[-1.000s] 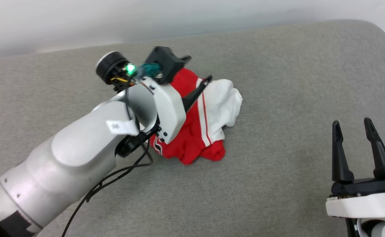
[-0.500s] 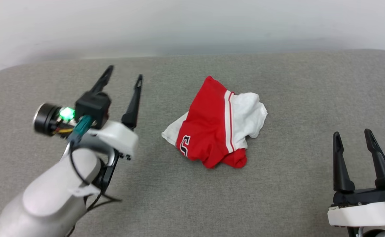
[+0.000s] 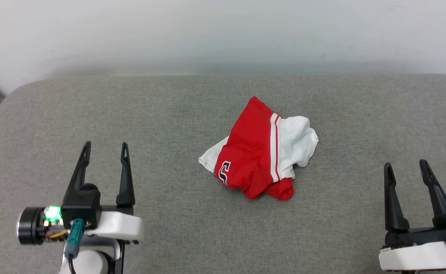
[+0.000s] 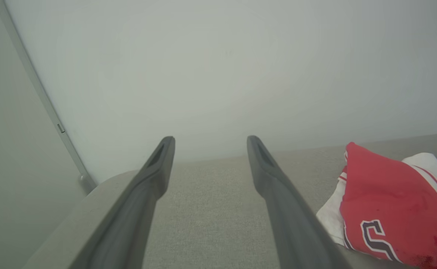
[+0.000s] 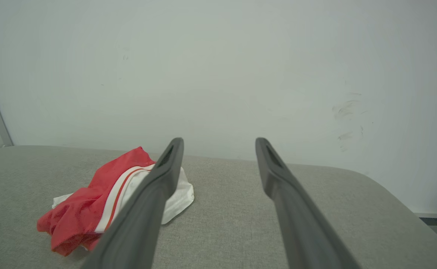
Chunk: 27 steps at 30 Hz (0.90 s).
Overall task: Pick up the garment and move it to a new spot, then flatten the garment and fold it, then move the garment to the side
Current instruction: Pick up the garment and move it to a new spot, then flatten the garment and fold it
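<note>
Garment (image 3: 261,160) is seen crumpled in a heap near the middle of the grey cushion (image 3: 162,121), with left gripper (image 3: 106,144) and right gripper (image 3: 405,163) spread wide, empty and well apart from it, so flattening, folding and setting aside are judged undone.

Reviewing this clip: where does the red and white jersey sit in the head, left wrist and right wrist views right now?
Head view: the garment lies crumpled just right of centre on the grey surface.
Left wrist view: garment at the lower right, beside the left hand.
Right wrist view: garment at the lower left, partly behind the right hand.
Shared landmark: the grey surface's far edge meeting the pale wall.
</note>
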Available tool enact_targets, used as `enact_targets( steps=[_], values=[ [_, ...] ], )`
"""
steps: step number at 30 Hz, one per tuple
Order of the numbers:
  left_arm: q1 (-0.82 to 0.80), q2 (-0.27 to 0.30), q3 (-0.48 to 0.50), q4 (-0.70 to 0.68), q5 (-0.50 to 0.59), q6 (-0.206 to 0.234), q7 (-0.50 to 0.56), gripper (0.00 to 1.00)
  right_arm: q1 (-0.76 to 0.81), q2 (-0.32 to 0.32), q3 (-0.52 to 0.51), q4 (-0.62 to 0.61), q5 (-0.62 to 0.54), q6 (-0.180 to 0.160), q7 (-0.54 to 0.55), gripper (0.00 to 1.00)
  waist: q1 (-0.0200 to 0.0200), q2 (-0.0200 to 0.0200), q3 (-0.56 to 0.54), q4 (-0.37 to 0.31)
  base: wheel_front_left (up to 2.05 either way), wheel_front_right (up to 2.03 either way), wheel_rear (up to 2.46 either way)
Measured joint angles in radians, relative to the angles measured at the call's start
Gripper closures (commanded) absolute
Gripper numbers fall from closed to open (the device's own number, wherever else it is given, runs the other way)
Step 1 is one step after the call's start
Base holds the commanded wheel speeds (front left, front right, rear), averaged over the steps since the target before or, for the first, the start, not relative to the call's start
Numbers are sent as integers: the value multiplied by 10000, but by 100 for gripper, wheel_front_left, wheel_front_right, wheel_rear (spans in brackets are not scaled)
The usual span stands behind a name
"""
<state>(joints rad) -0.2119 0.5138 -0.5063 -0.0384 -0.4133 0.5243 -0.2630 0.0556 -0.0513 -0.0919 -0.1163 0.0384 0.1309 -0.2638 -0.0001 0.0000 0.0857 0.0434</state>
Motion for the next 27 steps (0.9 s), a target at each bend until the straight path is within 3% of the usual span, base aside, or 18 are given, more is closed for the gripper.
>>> enact_targets(
  steps=[13, 27],
  values=[
    [1723, -2127, 1931, 410, 1839, -1664, 0, 0, 275, 0, 88, 326, 362, 0, 0, 0, 1, 0, -181, 92, 0, 0, 0],
    [2200, -3275, 3149, 738, 2995, -3045, 0, 0, 445, 0, 113, 612, 669, 0, 0, 0, 1, 0, -195, 122, 0, 0, 0]
  ],
)
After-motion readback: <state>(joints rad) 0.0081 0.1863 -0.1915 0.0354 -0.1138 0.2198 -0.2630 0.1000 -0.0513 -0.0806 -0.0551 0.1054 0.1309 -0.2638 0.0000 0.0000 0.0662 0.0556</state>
